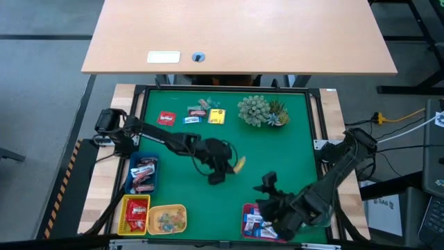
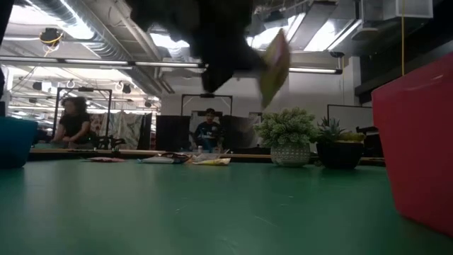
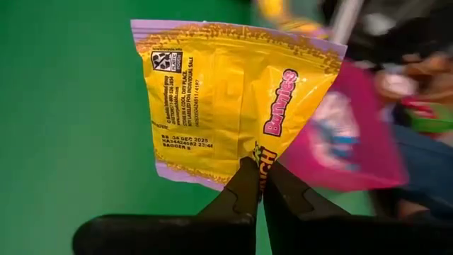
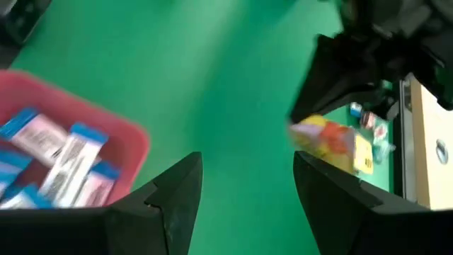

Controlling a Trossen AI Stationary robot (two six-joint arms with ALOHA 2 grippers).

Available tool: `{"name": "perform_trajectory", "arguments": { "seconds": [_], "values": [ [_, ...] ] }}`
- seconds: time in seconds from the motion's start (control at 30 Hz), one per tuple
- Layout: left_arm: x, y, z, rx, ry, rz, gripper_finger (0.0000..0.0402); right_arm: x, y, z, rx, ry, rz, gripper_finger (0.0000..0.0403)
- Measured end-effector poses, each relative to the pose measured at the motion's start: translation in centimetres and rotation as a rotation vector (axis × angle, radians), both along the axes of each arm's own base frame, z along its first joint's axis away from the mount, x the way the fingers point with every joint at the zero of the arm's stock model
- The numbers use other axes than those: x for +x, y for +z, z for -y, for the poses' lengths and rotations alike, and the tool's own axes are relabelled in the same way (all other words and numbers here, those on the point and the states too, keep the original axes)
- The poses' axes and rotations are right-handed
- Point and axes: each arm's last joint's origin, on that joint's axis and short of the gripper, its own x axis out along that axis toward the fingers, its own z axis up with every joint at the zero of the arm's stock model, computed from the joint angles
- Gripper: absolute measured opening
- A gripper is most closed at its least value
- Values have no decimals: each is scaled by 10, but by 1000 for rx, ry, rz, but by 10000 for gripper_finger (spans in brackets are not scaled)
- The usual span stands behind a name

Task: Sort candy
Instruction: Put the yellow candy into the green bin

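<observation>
My left gripper (image 1: 227, 167) hovers over the middle of the green mat, shut on a yellow candy packet (image 1: 238, 165). The packet fills the left wrist view (image 3: 226, 99) and shows high in the low view (image 2: 274, 62). My right gripper (image 1: 268, 182) is open and empty (image 4: 244, 188), just beyond the red tray (image 1: 244, 210) of blue-and-white candies (image 4: 64, 152). More candies lie at the mat's far side: a red one (image 1: 166, 118), a small cluster (image 1: 200, 111) and a yellow one (image 1: 216, 116). My left gripper pinches the yellow packet between its two fingertips (image 3: 244, 180) at one sealed edge (image 3: 263, 150). The packet is lifted clear of the mat and hangs tilted beside the gripper (image 2: 274, 62).
A spiky green plant in a pot (image 1: 262, 111) stands at the mat's far right. A blue tray (image 1: 143, 173), a yellow tray (image 1: 135, 212) and a tan tray (image 1: 166, 219), all holding candy, sit near the left front corner. People sit in the room beyond (image 2: 207, 131).
</observation>
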Motion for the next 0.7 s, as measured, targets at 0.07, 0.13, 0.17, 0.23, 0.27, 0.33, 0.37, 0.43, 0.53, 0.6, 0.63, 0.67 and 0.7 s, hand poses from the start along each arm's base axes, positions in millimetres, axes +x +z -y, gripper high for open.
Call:
{"name": "perform_trajectory", "arguments": {
  "seconds": [0.07, 0.13, 0.17, 0.23, 0.27, 0.33, 0.37, 0.43, 0.53, 0.6, 0.63, 0.67, 0.7],
  "values": [
    [0, 4, 15, 7, -40, 46, 0, 11, 1, 7, 2, 1, 14, 223],
    [-2, 5, 28, 43, -66, 72, 0, 21, 3, 14, 14, 6, 28, 223],
    [-2, 6, 33, 60, -72, 90, 0, 26, 4, 17, 23, 7, 35, 223],
    [-4, 7, 43, 93, -93, 112, 0, 35, 5, 23, 47, 20, 36, 223],
    [-5, 7, 47, 107, -102, 116, 0, 38, 5, 25, 61, 37, 31, 223],
    [-8, 6, 56, 127, -113, 117, 0, 45, 6, 30, 105, 72, 13, 223],
    [-9, 7, 59, 134, -110, 120, 0, 47, 6, 31, 133, 96, 2, 223],
    [-11, 7, 65, 146, -108, 132, 0, 52, 7, 34, 203, 135, -19, 223],
    [-13, 8, 72, 157, -104, 141, 0, 58, 7, 39, 277, 172, -41, 223],
    [-13, 8, 75, 158, -108, 146, 0, 60, 8, 40, 293, 175, -36, 220],
    [-14, 8, 76, 159, -108, 147, 0, 61, 8, 40, 295, 173, -31, 217],
    [-14, 8, 77, 161, -108, 149, 0, 61, 8, 41, 296, 174, -28, 211],
    [-14, 9, 78, 164, -105, 154, 0, 61, 8, 41, 297, 176, -29, 203]
  ]
}}
